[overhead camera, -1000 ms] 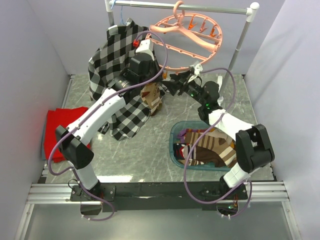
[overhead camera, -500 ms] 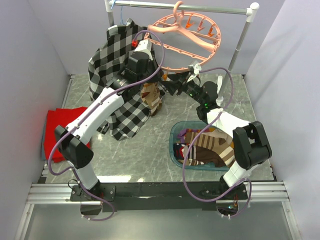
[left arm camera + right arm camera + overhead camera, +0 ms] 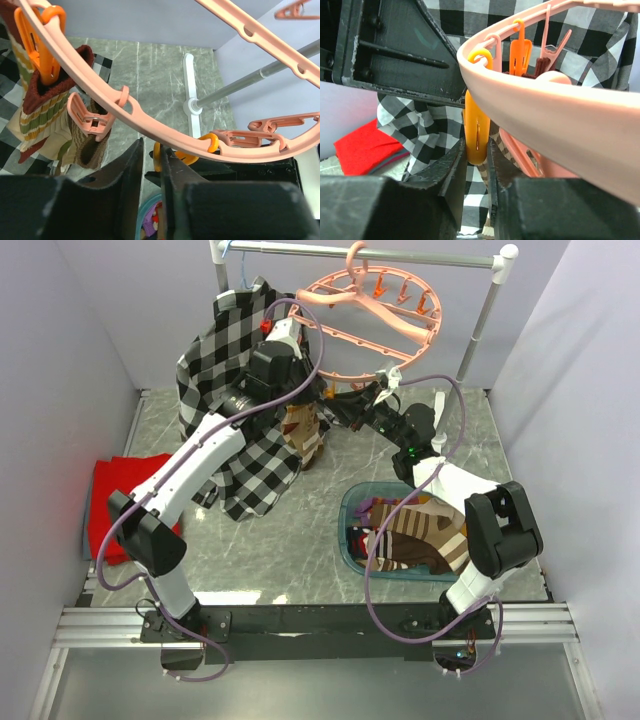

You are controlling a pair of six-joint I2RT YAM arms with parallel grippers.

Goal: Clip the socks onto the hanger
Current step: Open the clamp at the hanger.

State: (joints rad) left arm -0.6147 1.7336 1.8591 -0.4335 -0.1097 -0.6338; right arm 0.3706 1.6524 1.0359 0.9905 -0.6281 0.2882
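The socks, limp striped knits, fill the teal plastic tub at five o'clock; we'd pinch a cuff. Right end effector clenches a yellow-orange plastic clip; left end effector: we cannot tell.

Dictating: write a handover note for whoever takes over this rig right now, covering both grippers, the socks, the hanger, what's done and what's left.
Right gripper: shut on an orange clip that hangs from the hanger ring.
Left gripper: up beside that ring, jaws nearly together; whether it holds anything cannot be told.
Done: a striped sock and a brown sock hang from clips on the ring.
To do: several socks lie in the teal bin; clip each one on.
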